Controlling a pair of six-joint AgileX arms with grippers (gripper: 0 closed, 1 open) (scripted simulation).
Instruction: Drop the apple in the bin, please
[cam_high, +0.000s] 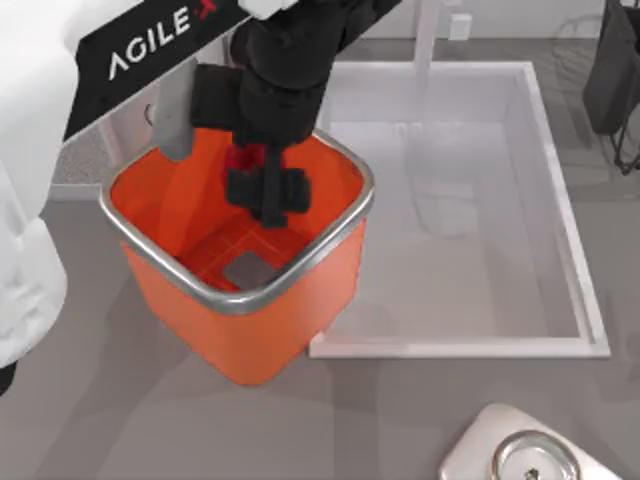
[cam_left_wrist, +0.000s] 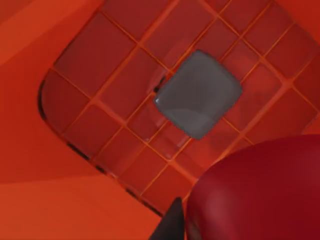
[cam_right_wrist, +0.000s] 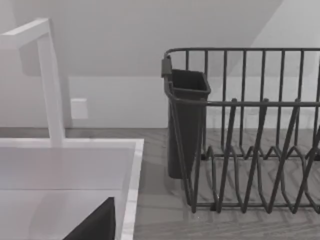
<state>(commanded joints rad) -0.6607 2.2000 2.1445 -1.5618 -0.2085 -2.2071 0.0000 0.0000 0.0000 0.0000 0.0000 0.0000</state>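
The bin (cam_high: 290, 320), a bright-orange square container with a silver rim, stands left of the table's middle. My left arm reaches down into its opening, and my left gripper (cam_high: 265, 195) hangs inside it, above the gridded bottom (cam_left_wrist: 105, 65). The gripper is shut on the apple (cam_high: 245, 157), of which a deep-red patch shows among the black gripper parts. Up close, the glossy apple (cam_left_wrist: 260, 190) hangs over the grid, with a dark fingertip (cam_left_wrist: 172, 225) beside it. My right arm (cam_high: 612, 70) is parked at the far right.
A white sink basin (cam_high: 450, 200) with a faucet (cam_high: 425, 40) lies directly right of the bin. A dark wire dish rack (cam_right_wrist: 250, 140) stands beyond the sink. A silver round-topped object (cam_high: 530, 455) sits at the front right. A grey square (cam_left_wrist: 200, 95) marks the bin's bottom.
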